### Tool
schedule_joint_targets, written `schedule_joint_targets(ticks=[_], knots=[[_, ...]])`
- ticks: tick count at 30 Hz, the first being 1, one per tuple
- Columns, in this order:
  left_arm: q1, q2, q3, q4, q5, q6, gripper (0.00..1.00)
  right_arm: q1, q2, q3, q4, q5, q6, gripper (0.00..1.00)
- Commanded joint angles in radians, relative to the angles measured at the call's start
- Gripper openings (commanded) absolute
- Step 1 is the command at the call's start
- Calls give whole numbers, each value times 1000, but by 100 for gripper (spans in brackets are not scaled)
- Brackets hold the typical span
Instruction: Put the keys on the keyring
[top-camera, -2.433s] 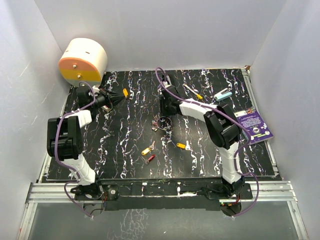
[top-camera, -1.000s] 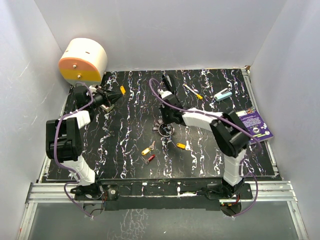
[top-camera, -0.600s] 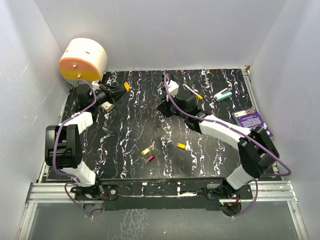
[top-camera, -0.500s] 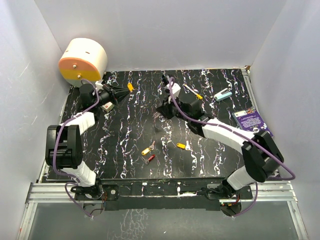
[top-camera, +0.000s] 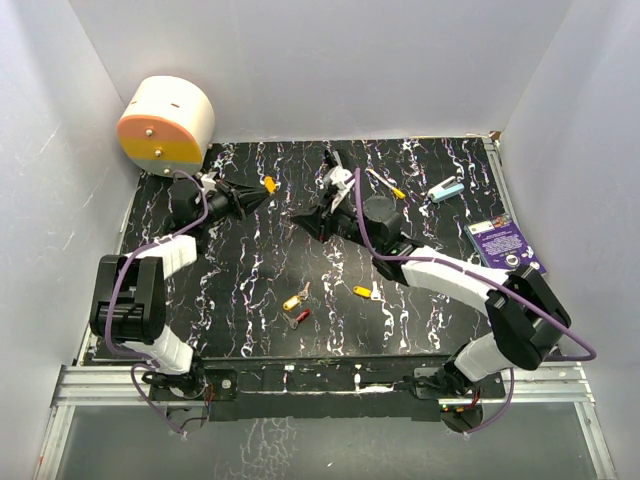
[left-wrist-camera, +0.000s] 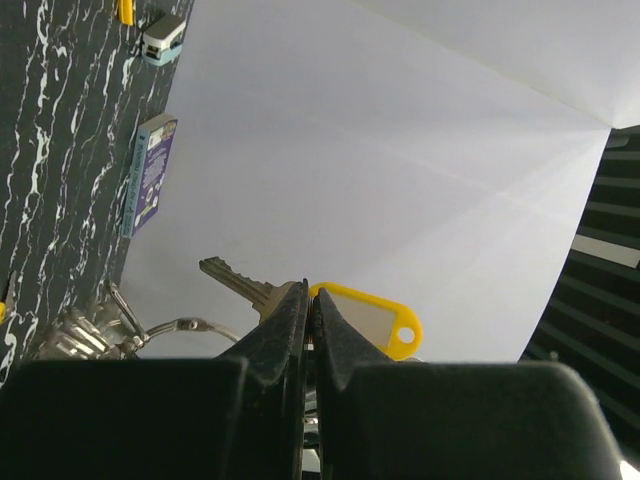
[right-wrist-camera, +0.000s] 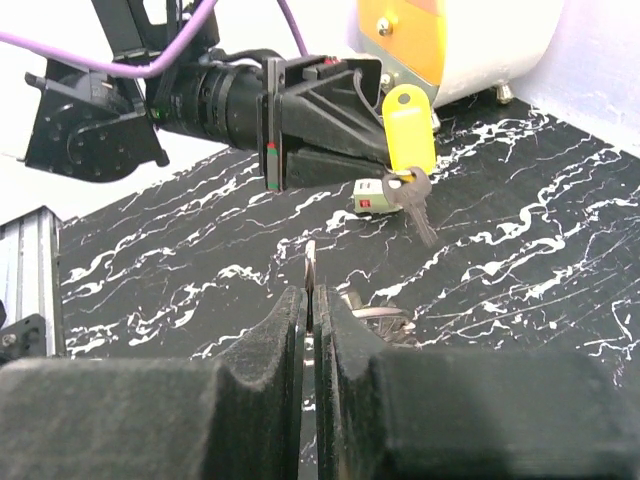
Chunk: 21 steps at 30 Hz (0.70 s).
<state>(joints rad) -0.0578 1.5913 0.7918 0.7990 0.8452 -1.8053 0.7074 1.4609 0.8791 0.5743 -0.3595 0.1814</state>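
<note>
Early stage: no coloured key was on the ring yet, as far as visible. The left gripper (top-camera: 258, 192) had its fingers clamped on a yellow-tagged key (top-camera: 268, 184), held up just right of the orange-and-white drum (top-camera: 165, 122), with the blade sticking out on the keyring side. The right gripper (top-camera: 299, 219) had its fingers pinched on the keyring (right-wrist-camera: 378, 317), gripping the thin ring edge-on with the bunch of plain silver keys hanging under it. This was farther right of the drum, near the held key but apart from it; the gap showed in both wrist views. Couldn't tell where the ring's split was.

Three more keys lay loose, well away from the drum toward the arm bases: a yellow key (top-camera: 292, 301), a red key (top-camera: 302, 315) just beside it, and a second yellow key (top-camera: 362, 291) farther right.

Judged progress: one key and the ring were picked up and brought face to face, so that part was done. Left to do: work the held key onto the ring, then fetch and thread the other three. Most of the task remained.
</note>
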Motion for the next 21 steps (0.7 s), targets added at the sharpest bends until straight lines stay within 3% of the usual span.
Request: schedule_joint_targets(ticks=[1, 8, 21], knots=[[-15, -59, -12, 86, -20, -48, 0, 45, 21, 73, 156, 82, -26, 8], [-17, -72, -26, 105, -24, -68, 0, 99, 85, 102, 216, 263, -52, 8], [-20, -82, -39, 83, -17, -61, 0, 102, 198, 168, 290, 374, -71, 8]])
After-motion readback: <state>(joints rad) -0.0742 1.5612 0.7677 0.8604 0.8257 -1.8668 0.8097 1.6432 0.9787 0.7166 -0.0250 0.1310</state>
